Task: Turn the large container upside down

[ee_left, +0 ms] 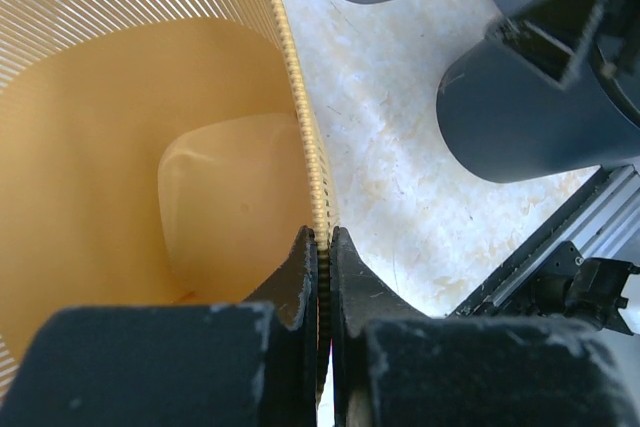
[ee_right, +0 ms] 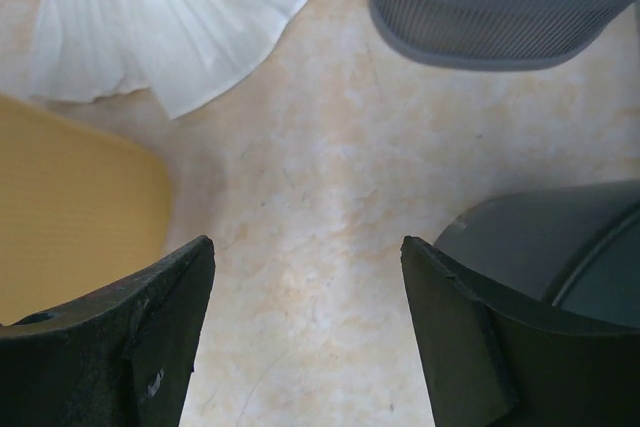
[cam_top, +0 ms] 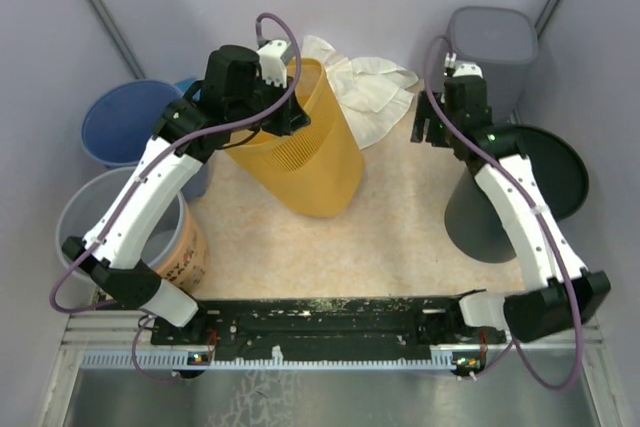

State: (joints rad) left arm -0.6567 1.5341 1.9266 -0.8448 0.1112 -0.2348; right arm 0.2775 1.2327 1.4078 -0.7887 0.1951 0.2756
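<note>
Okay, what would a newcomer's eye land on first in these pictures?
The big yellow slatted basket, standing upright mid-table, with the left gripper pinched shut on its rim. Behind it, a crumpled white cloth lies at the far edge. On the right, the right gripper hangs open over the tabletop, beside a dark grey bin.

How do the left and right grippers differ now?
The left gripper is shut on the rim of the yellow basket; the right gripper is open, holding nothing. Left sits at the basket's mouth; right hangs over the tabletop beside the dark grey bin. Both are black.
</note>
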